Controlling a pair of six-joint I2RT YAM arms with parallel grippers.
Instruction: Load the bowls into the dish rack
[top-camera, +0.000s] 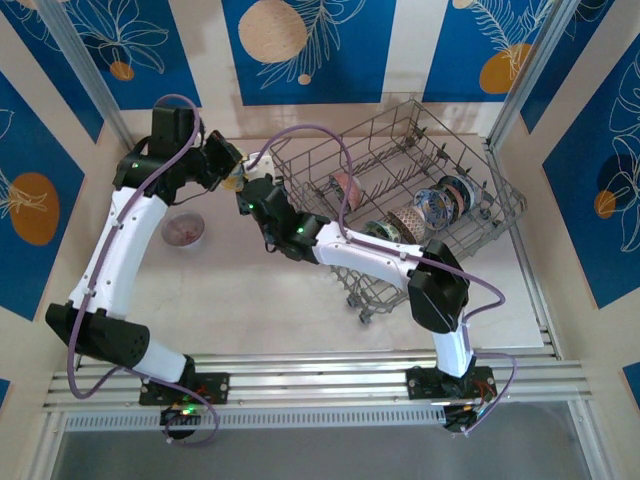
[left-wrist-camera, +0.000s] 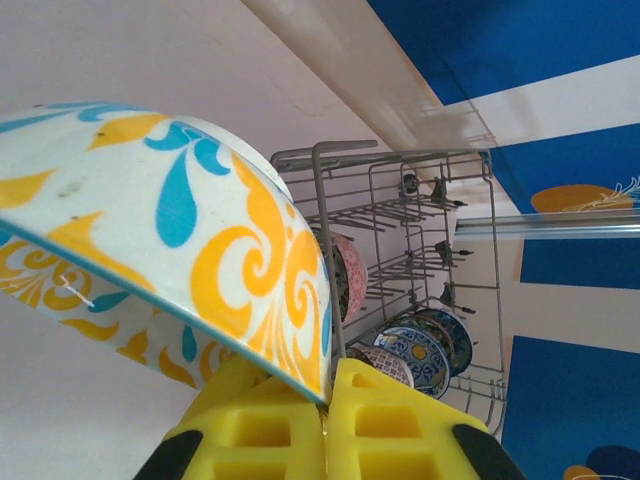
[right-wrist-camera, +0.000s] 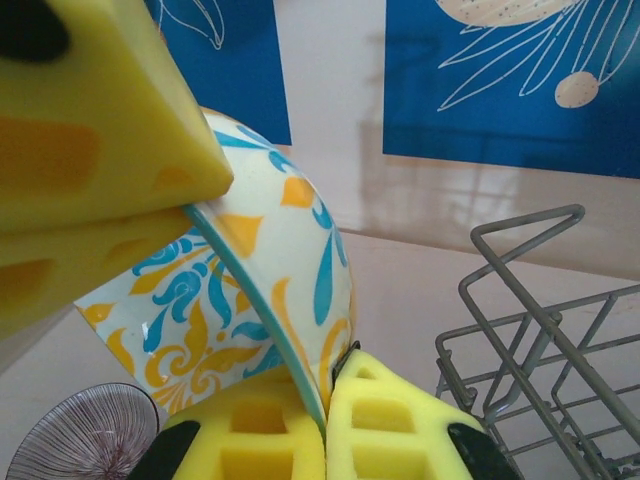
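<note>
Yellow foam fingers (left-wrist-camera: 260, 430) of the left hand (left-wrist-camera: 325, 398) are seen closest in the left wrist view, pressed together on the rim of a white bowl (left-wrist-camera: 200, 230) painted with yellow and turquoise scrolls. The same bowl is pinched at another point of its rim by the right hand (right-wrist-camera: 325, 400), whose pads are closed on the thin wall from both sides. In the right wrist view, the left hand's grip on the rim is seen at the upper left.

Held by both hands at once, the bowl is carried tilted in the air above the surface (top-camera: 250, 290). It is held just beside the left corner of the dish rack (top-camera: 395, 150), as seen from above, and not inside it.

Within the rack, a pink bowl (top-camera: 345, 185) is stood on edge between the tines near the middle. Several blue-patterned bowls (top-camera: 440, 202) are lined up on edge toward the right end. A ribbed pinkish bowl (top-camera: 183, 230) is seen upright on the surface, well apart from the rack and beside the left arm.
</note>
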